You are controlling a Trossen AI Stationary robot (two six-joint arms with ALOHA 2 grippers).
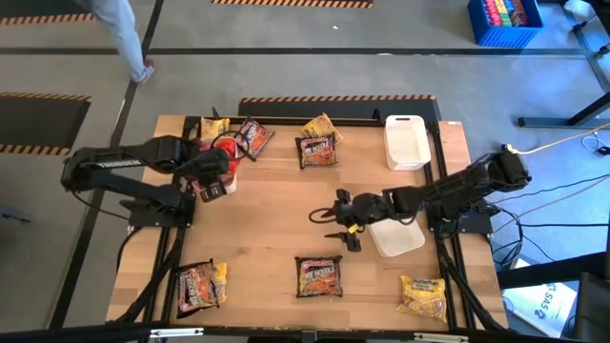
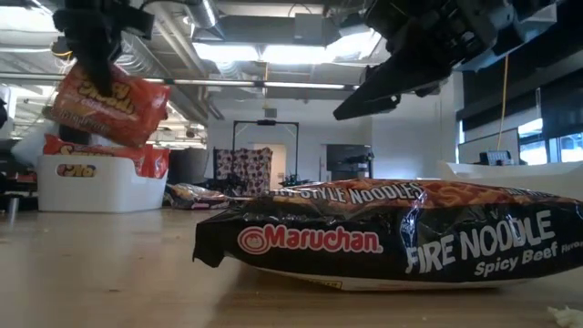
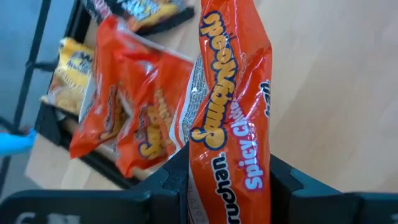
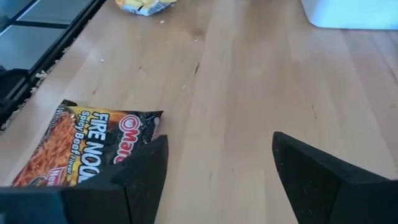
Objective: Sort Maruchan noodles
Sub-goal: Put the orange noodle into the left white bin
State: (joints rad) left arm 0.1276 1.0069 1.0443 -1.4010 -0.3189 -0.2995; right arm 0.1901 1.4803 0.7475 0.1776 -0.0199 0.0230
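Bright even overhead light, ceiling-lamp (image 2: 273, 50) glare in the low view, soft shadows, blurred near packet (image 3: 230, 118).

Table (image 1: 276, 238): pale wood boards, smooth, matt, grain visible; a few crumbs show in the right wrist view. Orange packet (image 3: 231, 118): crinkly plastic film, high gloss, strong highlights along the creases. Black packet (image 2: 401, 239): same crinkled film, glossy, light reflecting off its folds. Trays (image 1: 406, 141): white plastic, smooth, dull sheen. Right gripper (image 1: 345, 222) fingers (image 4: 323, 180): dark, matt, hard-looking. Table frame (image 1: 448, 257): black, matt rails, probably metal.
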